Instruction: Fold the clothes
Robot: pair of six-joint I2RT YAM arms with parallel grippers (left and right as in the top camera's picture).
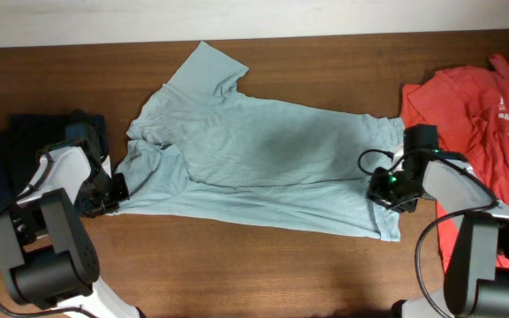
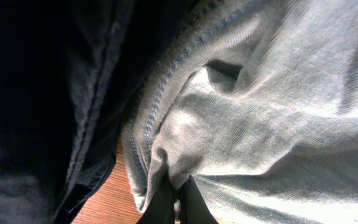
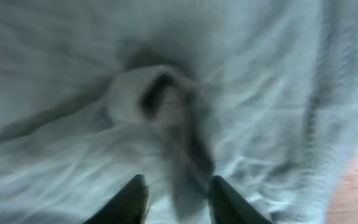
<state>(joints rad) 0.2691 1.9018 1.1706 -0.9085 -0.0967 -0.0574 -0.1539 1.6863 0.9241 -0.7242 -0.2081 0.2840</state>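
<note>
The clothes lie on the wooden table. A pale grey-blue T-shirt (image 1: 263, 155) is spread across the middle, sleeves to the left and hem to the right. My left gripper (image 1: 116, 189) sits at its left edge, shut on a pinched fold of the grey-blue T-shirt (image 2: 260, 124); the black fingertips (image 2: 194, 205) meet in the cloth. My right gripper (image 1: 385, 190) rests on the shirt near its hem. Its jaws (image 3: 179, 199) stand apart, and a raised ridge of grey-blue cloth (image 3: 185, 155) runs between the fingers (image 3: 135, 200). The picture is blurred there.
An orange-red T-shirt with white print (image 1: 471, 115) lies crumpled at the far right, partly under my right arm. A navy shirt (image 1: 11, 155) lies at the far left and fills the left of the left wrist view (image 2: 42, 93). Bare wood (image 1: 254, 274) runs along the front.
</note>
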